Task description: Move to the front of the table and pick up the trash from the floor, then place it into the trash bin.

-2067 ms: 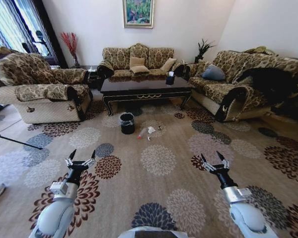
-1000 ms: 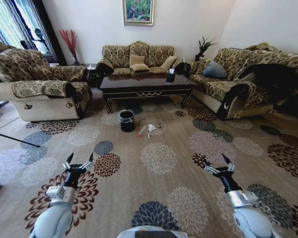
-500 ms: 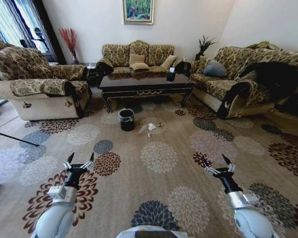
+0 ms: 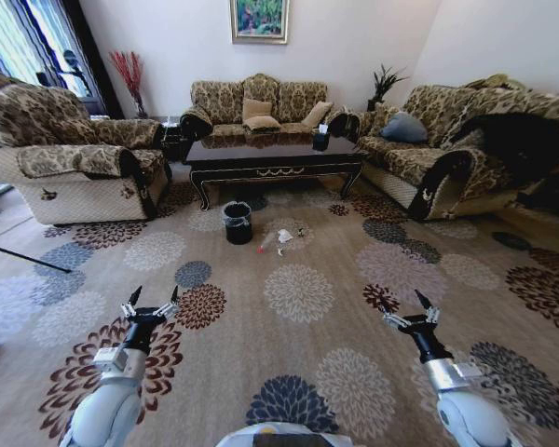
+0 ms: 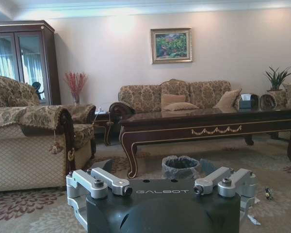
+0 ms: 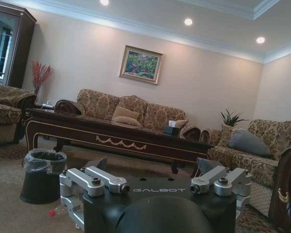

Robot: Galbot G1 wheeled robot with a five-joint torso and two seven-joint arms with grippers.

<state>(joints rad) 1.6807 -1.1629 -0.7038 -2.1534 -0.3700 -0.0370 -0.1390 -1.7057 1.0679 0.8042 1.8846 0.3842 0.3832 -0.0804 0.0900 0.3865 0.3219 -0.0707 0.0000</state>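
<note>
1. The carpet (image 4: 298, 354), patterned with flowers, covers the floor, with sofas around its far and side edges.
2. The table (image 4: 275, 154) stands at the far end of the carpet, in front of the back sofa (image 4: 256, 107), its long side facing the robot.
3. The bin (image 4: 237, 223) sits on the carpet just before the table's front rail, near its left leg, lined with a clear bag.
4. The trash (image 4: 279, 239) lies on the carpet just right of the bin: a bottle with a red cap, a white wad and small scraps.
5. The left gripper (image 4: 150, 303) hangs low over the near carpet, well apart from the trash, fingers spread wide, holding nothing.
6. The right gripper (image 4: 408, 312) hangs likewise on the right side, fingers spread, empty.
</note>
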